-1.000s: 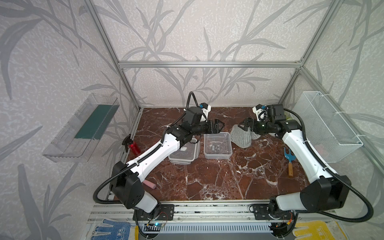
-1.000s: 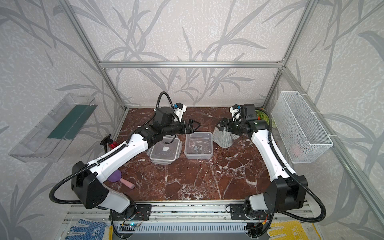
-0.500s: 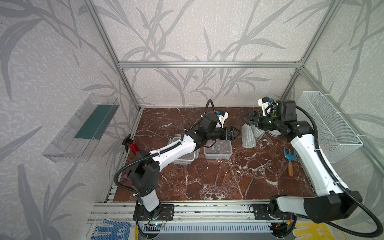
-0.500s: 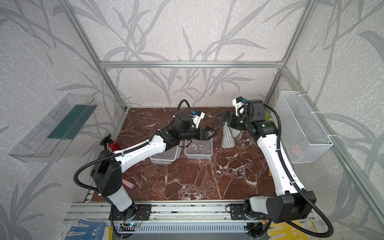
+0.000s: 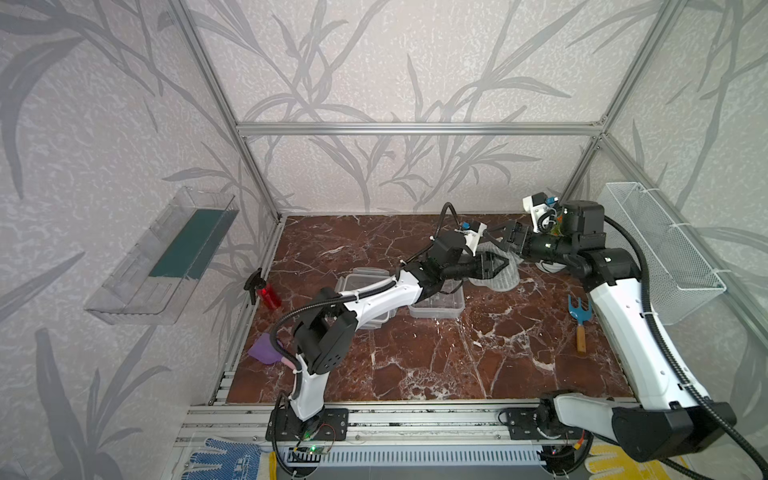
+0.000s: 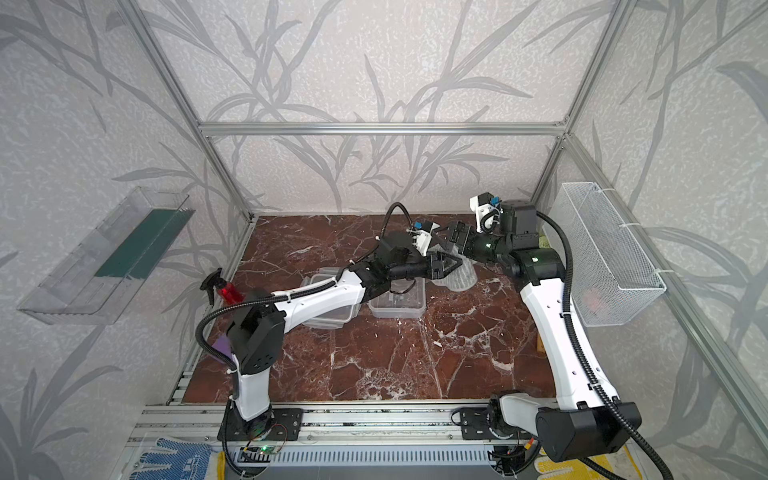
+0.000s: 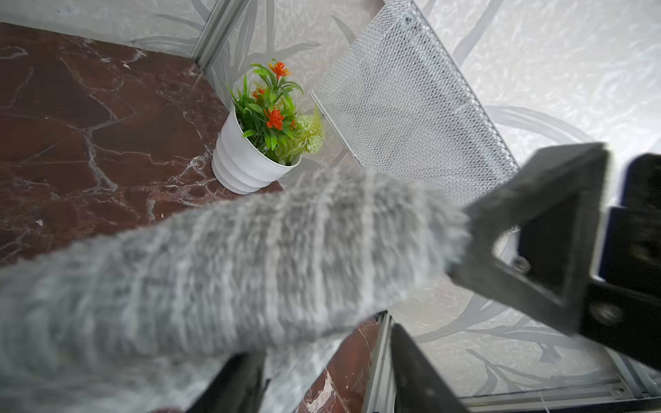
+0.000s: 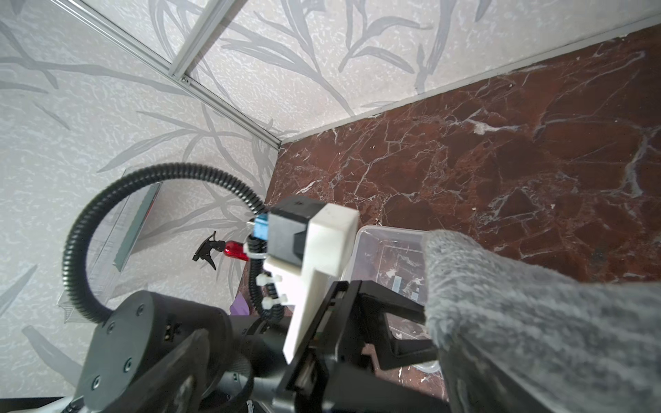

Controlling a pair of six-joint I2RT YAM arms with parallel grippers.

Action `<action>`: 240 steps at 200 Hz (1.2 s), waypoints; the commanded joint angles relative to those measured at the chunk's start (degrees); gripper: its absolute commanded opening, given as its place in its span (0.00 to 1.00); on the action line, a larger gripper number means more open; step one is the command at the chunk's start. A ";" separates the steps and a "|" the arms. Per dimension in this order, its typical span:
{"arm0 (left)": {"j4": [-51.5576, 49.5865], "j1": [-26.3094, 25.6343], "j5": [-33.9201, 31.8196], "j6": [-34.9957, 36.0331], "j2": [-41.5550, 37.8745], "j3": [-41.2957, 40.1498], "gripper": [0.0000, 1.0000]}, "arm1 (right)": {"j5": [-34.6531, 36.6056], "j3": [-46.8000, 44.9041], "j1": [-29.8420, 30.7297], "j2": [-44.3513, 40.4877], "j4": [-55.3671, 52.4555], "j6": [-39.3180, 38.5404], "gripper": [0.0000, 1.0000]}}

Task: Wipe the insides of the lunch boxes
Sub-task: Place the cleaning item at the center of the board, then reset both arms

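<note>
Plainly, the left gripper (image 5: 504, 264) pinches the grey cloth (image 7: 250, 268) above the back right of the table (image 5: 415, 365) — the right gripper (image 5: 495, 240) meets its end, grip impossible to tell. Both lunch boxes (image 5: 437, 307) sit side by side mid-table.

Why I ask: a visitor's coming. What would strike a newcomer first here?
A fluffy grey cloth at the back right of the table, pinched by the left gripper with the right gripper alongside. Then the orange-flowered potted plant in that corner, beside the white mesh basket.
</note>
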 commanded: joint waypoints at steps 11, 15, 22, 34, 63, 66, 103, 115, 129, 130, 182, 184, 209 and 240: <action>-8.33 0.13 -5.65 1.41 2.66 5.67 0.00 | -1.45 0.83 -1.11 -1.96 -0.37 -0.18 0.99; -8.70 0.16 -6.02 1.35 2.93 6.02 0.00 | -1.51 1.01 -1.26 -2.13 -0.64 -0.21 0.99; -8.85 0.23 -6.70 1.26 3.38 6.55 0.00 | -1.60 1.21 -1.47 -2.44 -1.05 -0.42 0.99; -9.42 0.47 -7.59 0.81 4.35 7.75 0.00 | -1.81 1.46 -1.87 -3.14 -1.67 -0.72 0.99; -6.56 0.70 -4.71 0.95 4.92 8.43 0.15 | -2.16 2.02 -2.70 -4.36 -3.55 -1.86 0.99; -6.29 0.62 -4.66 1.19 4.47 8.06 0.22 | -2.21 1.96 -2.84 -4.37 -3.78 -2.08 0.99; -7.09 0.25 -7.85 5.74 -2.55 2.75 0.93 | -2.77 1.53 -4.13 -4.53 -5.45 -2.74 0.99; -7.43 0.31 -8.16 6.76 -3.65 1.88 0.97 | -2.80 1.33 -4.14 -4.61 -5.41 -2.61 0.99; -9.10 0.34 -7.92 7.32 -4.04 2.26 0.97 | -2.60 1.24 -4.24 -4.71 -5.49 -3.00 0.99; -9.19 0.34 -7.91 7.36 -4.05 2.32 0.97 | -2.50 1.22 -4.23 -4.71 -5.48 -3.01 0.99; -27.16 1.47 -23.36 18.12 -14.26 1.42 0.99 | 12.61 -8.14 -5.09 -4.19 -0.51 -10.55 0.99; -27.99 1.61 -24.95 18.46 -14.91 1.17 0.99 | 14.10 -8.81 -5.09 -4.32 0.04 -11.12 0.99; -37.65 4.66 -45.17 22.79 -24.15 -3.75 0.99 | 28.18 -18.99 -5.16 -6.04 11.13 -17.27 0.99; -39.44 18.00 -52.46 21.73 -36.95 -18.31 0.99 | 35.58 -35.40 -5.20 -7.53 32.86 -24.54 0.99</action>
